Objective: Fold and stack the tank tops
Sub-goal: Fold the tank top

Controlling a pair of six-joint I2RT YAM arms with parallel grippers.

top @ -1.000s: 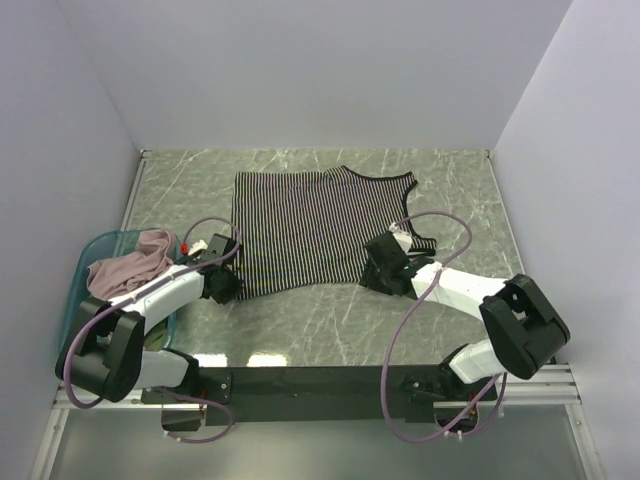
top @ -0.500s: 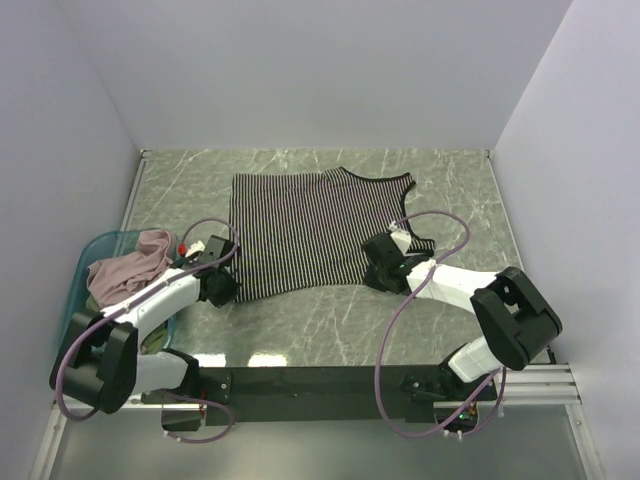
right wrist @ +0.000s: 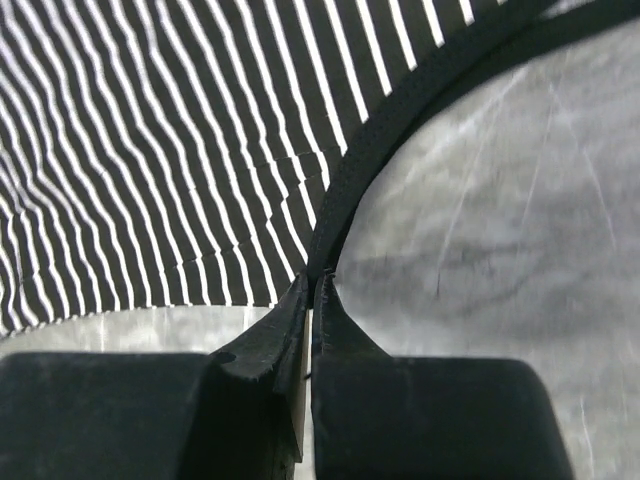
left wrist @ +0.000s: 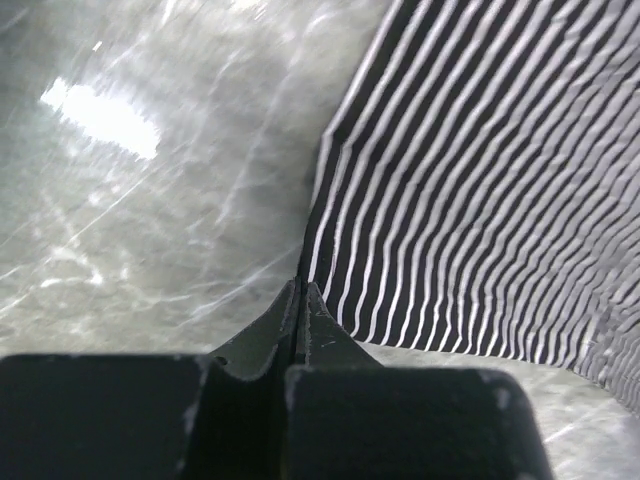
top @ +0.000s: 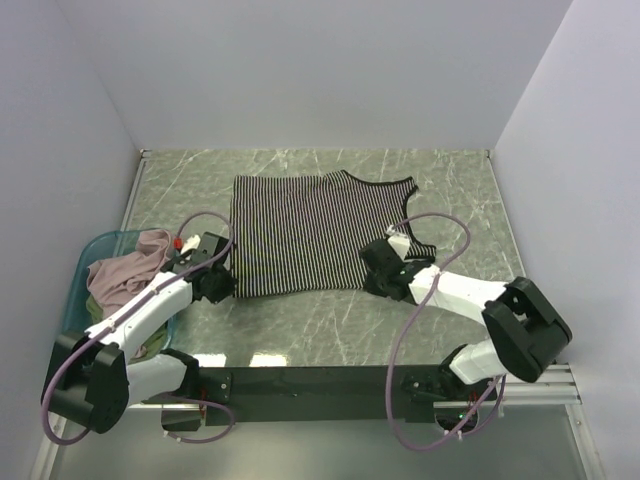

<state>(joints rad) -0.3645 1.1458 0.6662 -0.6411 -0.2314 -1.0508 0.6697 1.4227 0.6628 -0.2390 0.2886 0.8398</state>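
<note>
I've tugged the striped tank top (top: 300,230) straighter since a second ago, with the left gripper (left wrist: 298,290) and right gripper (right wrist: 318,280) low, outstretched and pinched tight on its near corners.

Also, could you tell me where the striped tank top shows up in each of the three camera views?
Top external: striped tank top spread flat mid-table, between both arms.
Left wrist: the striped tank top fills the right side, its edge meeting the left gripper.
Right wrist: it sits upper left, its dark armhole trim running to the right gripper.
Shared landmark: the green marbled table around it.
</note>
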